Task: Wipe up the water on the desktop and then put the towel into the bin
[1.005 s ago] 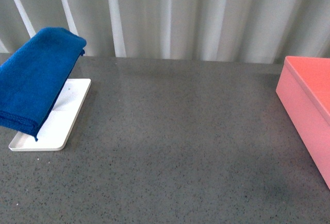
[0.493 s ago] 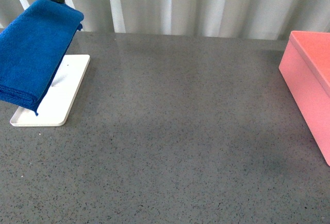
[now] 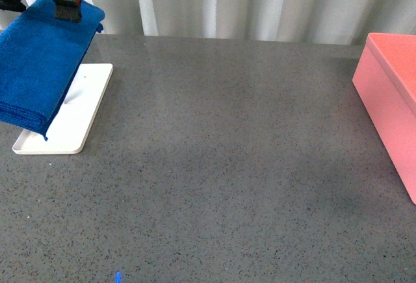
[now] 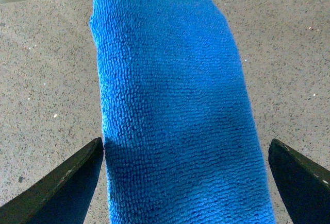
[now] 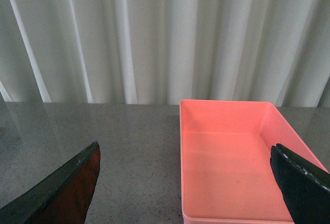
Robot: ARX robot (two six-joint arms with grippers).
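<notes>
The blue towel [image 3: 42, 62] hangs folded over a rack above the white tray [image 3: 71, 123] at the far left of the desktop [image 3: 227, 166]. My left gripper [image 3: 52, 0] is open at the towel's top fold. In the left wrist view the towel [image 4: 175, 105] fills the gap between the two spread fingers [image 4: 62, 183], which stand on either side of it. The pink bin [image 3: 390, 94] stands at the right edge. My right gripper [image 5: 180, 188] is open and empty, above the desktop and facing the bin [image 5: 232, 162]. I cannot make out any water.
White pleated curtains [image 3: 247, 3] hang behind the table's far edge. The bin's inside shows nothing in it in the right wrist view. A small blue speck [image 3: 118, 276] sits at the front edge of the front view.
My left gripper has come down from the top left corner onto the towel's top fold. The front view has shifted slightly. The towel and bin have not moved.
</notes>
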